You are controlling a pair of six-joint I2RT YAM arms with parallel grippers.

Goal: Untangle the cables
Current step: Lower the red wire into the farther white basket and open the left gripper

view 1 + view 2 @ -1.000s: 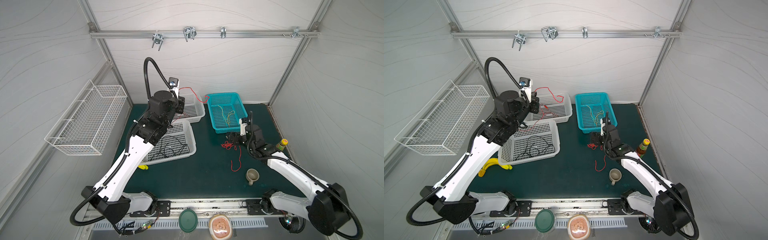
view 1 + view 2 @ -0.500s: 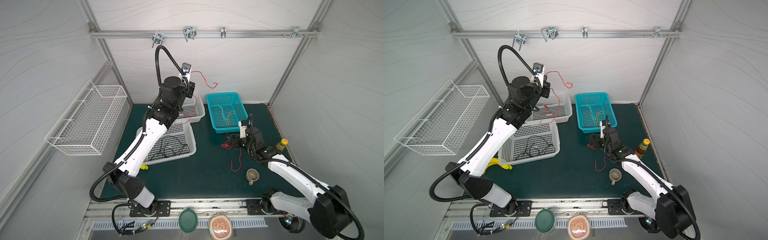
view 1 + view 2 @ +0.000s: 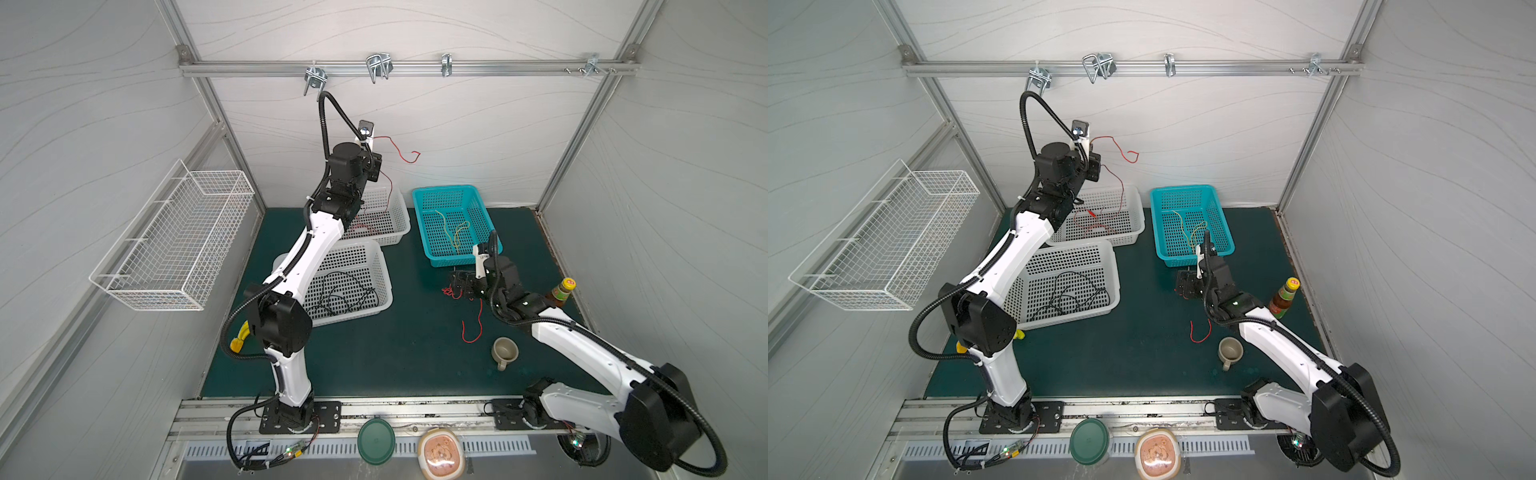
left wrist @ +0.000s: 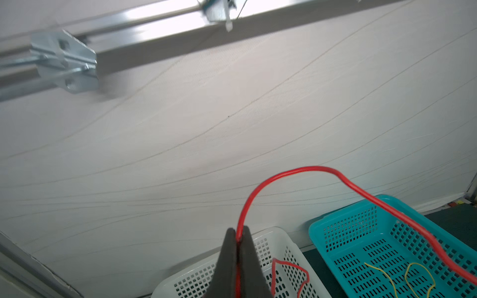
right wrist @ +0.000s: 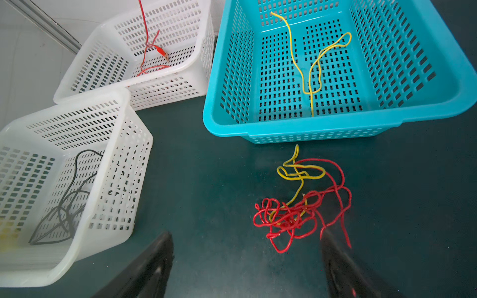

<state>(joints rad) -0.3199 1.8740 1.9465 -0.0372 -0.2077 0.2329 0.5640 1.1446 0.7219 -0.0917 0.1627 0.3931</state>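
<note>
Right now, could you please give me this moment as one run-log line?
left gripper: shut on red cable, high above rear white basket | right gripper: open, at red-yellow tangle | blue basket: yellow cables

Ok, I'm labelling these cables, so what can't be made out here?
Both top views: the tangle is too small, partly covered by the right hand.
Left wrist view: the held red cable runs off the picture's edge.
Both top views: the yellow object sits mostly behind the left arm.

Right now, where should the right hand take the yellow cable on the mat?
The yellow loop nearest the teal basket, from above with the open right hand: that end looks clear of the red tangle; the rest threads through it.
</note>
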